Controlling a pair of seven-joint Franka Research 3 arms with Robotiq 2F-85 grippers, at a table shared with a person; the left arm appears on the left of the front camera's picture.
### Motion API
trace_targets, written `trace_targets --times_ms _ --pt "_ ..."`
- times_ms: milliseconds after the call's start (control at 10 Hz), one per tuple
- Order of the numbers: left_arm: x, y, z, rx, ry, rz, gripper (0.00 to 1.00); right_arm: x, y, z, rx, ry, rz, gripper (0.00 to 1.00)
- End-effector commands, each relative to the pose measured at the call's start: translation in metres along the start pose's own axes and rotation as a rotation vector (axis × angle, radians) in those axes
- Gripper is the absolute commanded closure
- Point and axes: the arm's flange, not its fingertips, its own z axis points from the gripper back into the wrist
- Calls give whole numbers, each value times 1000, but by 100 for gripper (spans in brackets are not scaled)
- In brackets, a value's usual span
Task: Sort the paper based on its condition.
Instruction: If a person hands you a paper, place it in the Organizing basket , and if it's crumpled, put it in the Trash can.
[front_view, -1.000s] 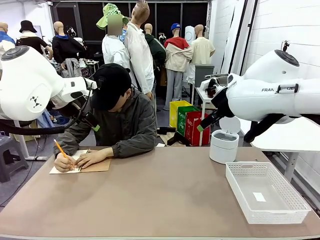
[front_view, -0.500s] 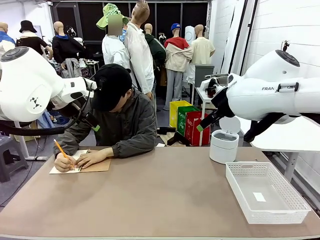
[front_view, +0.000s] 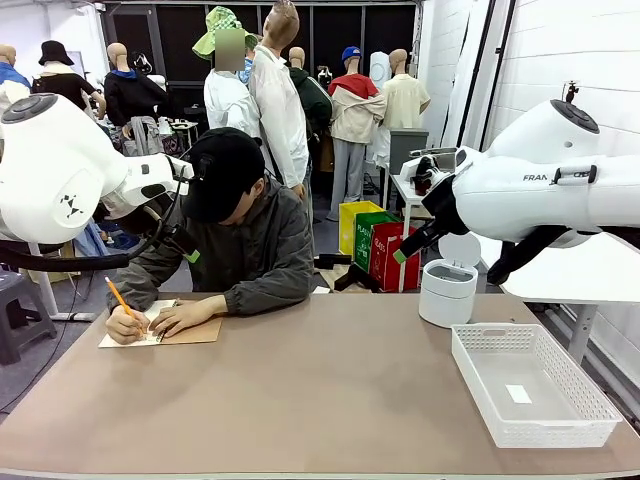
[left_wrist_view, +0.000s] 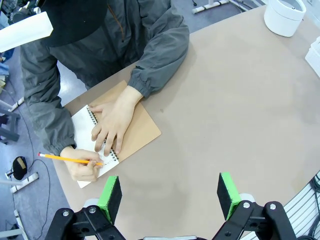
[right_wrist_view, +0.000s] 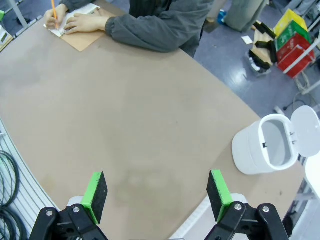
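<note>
At worktop far left, paper pressed flat; "FRAN" read on right arm; left hand, right hand spread wide, empty.

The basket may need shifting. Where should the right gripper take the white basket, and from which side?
A wall at its rim, from above, one finger inside and one outside. The white basket looks too wide to span, but its perforated walls are thin and upright and its top is open. The wall nearest the robot seems easiest for the open right gripper.
</note>
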Motion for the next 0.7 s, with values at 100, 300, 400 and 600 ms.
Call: trace_targets --times_ms 100,300,400,600 --pt "1 1 1 -2 6 1 0 0 -1 0 -6 4 1 0" --pt "1 1 1 -2 6 1 0 0 -1 0 -6 4 1 0" --pt "1 1 1 -2 6 1 0 0 -1 0 -6 4 1 0" --pt "1 1 1 -2 6 1 0 0 -1 0 -6 4 1 0"
